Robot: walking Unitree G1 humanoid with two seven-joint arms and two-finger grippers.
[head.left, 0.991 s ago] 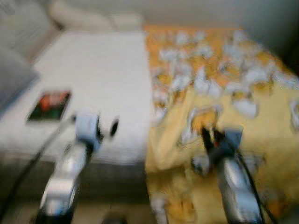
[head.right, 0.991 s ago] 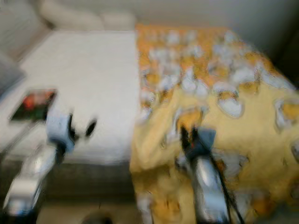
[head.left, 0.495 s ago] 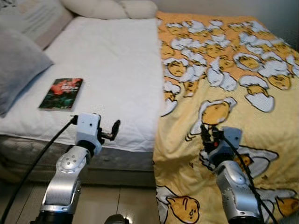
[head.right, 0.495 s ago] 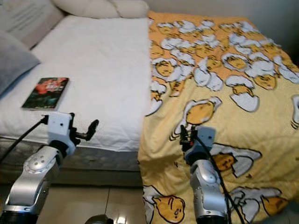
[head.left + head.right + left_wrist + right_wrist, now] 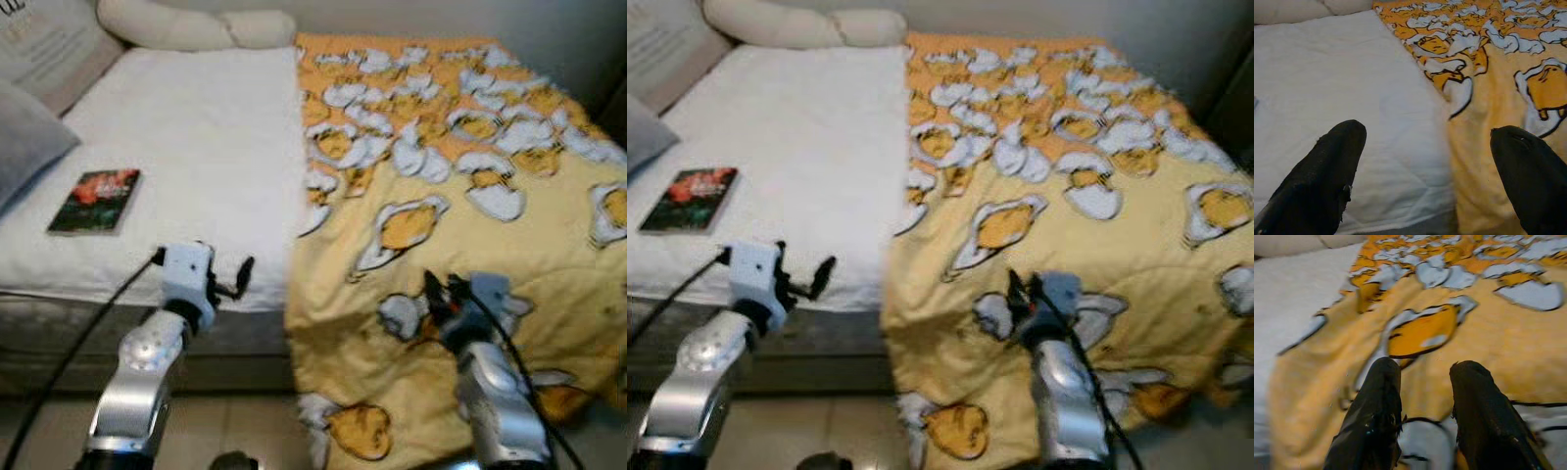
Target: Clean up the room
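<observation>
Left eye view looks down on a bed whose right half is covered by a yellow blanket printed with white-and-orange cartoon egg figures; the cloth runs from the head of the bed to the foot and drapes over the near edge toward the floor, its left border lying along the middle of the white mattress. There is one blanket. One book with a dark red-and-green cover lies flat on the bare white sheet near the mattress's left edge, well apart from the blanket. One grey pillow sits at the far left, and one cream bolster lies across the head of the bed. The left gripper hovers over the near edge of the mattress, just beside the blanket's border, its two black fingers spread wide. The right gripper hangs over the draped front part of the blanket, its two fingers a little apart with the printed cloth visible between them, holding nothing.
</observation>
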